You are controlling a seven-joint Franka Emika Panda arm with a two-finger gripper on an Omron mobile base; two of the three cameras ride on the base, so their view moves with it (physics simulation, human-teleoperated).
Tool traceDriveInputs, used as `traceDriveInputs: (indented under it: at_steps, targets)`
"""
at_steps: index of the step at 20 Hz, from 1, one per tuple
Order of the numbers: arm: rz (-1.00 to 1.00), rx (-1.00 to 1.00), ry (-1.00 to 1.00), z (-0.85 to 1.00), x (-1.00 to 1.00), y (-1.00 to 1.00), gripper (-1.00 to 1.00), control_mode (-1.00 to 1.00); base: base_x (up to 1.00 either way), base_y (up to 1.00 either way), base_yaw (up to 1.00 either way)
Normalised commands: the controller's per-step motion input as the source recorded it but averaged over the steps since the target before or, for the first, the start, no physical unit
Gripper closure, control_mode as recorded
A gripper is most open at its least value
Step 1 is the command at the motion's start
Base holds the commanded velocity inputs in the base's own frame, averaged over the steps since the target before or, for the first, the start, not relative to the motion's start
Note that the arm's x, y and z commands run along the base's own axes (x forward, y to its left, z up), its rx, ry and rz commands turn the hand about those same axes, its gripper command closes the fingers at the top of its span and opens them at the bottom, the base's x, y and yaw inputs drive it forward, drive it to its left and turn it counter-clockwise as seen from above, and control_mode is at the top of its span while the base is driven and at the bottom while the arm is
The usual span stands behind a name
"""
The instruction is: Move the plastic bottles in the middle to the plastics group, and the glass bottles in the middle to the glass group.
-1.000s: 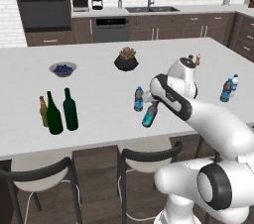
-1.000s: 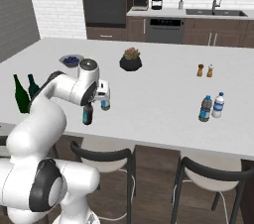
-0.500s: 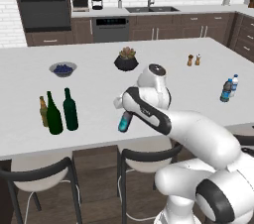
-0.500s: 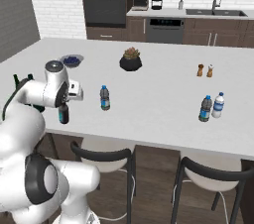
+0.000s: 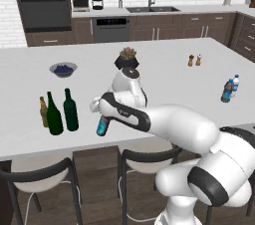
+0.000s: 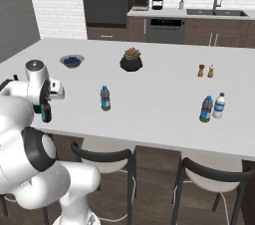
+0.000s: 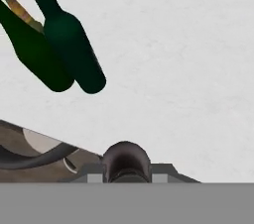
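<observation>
— Two wine bottles (image 5: 62,112) and the amber bottle (image 5: 44,112) show from the left; what does the right add?
— Plastic bottle (image 6: 105,98) mid-bench (image 6: 154,104), the plastics pair (image 6: 212,107) far right.
— Tool (image 5: 103,119)?
— Pinched on the short dark bottle (image 5: 102,126), near the front edge, beside the glass group. Open bench beyond.

— Where's the short dark bottle (image 5: 102,125) with the light blue label?
— Upright in the gripper (image 5: 101,119), above the worktop's (image 5: 164,77) near edge, right of two tall green wine bottles (image 5: 62,112) and an amber bottle (image 5: 44,111).
— And the plastics?
— One small bottle (image 6: 105,98) mid-worktop; a pair (image 6: 212,107) stands far right.
</observation>
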Motion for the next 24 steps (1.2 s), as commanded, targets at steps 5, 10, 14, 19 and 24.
traceDriveInputs:
  at_steps: [5, 10, 14, 19, 24]
  targets:
    - [0.11, 0.01, 0.00, -0.03, 0.20, 0.31, 1.00, -1.00, 0.00, 0.00, 0.00]
    - [0.08, 0.00, 0.00, -0.19, 0.13, 0.18, 1.00, -1.00, 0.00, 0.00, 0.00]
    - [0.05, 0.00, -0.02, -0.19, 0.19, 0.27, 1.00, -1.00, 0.00, 0.00, 0.00]
    - [0.04, 0.00, -0.07, -0.19, 0.13, 0.31, 1.00, -1.00, 0.00, 0.00, 0.00]
    - [0.00, 0.00, -0.01, -0.30, 0.02, 0.34, 1.00, -1.00, 0.00, 0.00, 0.00]
